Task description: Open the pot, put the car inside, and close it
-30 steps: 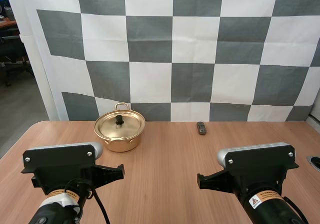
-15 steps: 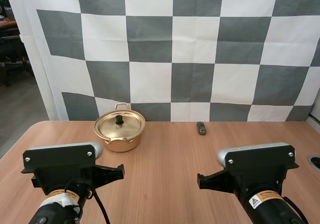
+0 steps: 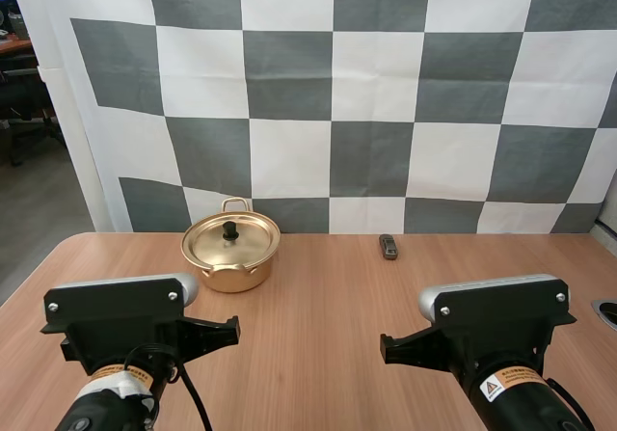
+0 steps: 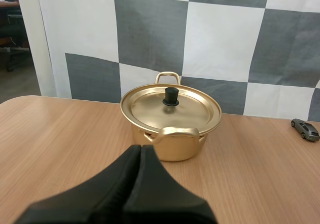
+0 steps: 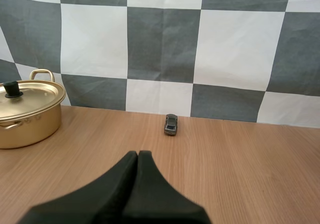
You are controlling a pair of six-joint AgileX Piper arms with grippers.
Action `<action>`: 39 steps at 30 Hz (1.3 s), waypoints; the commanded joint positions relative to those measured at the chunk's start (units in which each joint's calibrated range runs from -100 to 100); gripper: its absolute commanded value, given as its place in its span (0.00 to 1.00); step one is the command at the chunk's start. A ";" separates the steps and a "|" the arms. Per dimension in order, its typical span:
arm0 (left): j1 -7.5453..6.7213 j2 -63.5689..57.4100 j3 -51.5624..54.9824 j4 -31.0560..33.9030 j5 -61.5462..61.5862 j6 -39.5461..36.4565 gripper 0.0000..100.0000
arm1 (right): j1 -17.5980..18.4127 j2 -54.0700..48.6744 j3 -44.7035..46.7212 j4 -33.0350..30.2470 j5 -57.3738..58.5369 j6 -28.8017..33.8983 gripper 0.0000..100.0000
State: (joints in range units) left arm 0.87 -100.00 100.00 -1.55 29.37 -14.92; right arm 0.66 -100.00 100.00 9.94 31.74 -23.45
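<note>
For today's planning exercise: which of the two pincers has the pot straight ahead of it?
The left pincer: the pot sits straight ahead of it; the right pincer has the car nearly ahead, the pot to one side.

Gold pot [image 3: 231, 277] upright on the table [image 3: 328, 315], far left side, closed: lid [image 3: 214, 246] seated flat, black knob [image 3: 230, 229] on top, loop handles front and back. Small grey car [image 3: 388, 247] on its wheels, well right of pot

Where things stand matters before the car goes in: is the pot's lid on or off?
On. The lid sits flat on the pot, black knob up; the car stands apart on the table.
</note>
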 commanded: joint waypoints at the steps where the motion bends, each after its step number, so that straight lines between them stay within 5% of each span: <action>1: -0.04 0.00 0.00 0.08 0.06 0.03 0.00 | 0.04 0.00 0.00 -0.02 0.10 -0.01 0.00; 32: -0.04 0.00 0.00 0.08 0.06 0.03 0.00 | 0.04 0.00 0.00 -0.02 0.10 -0.01 0.00; 39: -0.04 0.00 0.00 0.08 0.06 0.03 0.00 | 0.04 0.00 0.00 10.46 0.12 -0.01 0.00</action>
State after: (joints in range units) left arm 0.87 -100.00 100.00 -1.55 29.37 -14.92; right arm 0.66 -100.00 100.00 16.23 31.74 -23.45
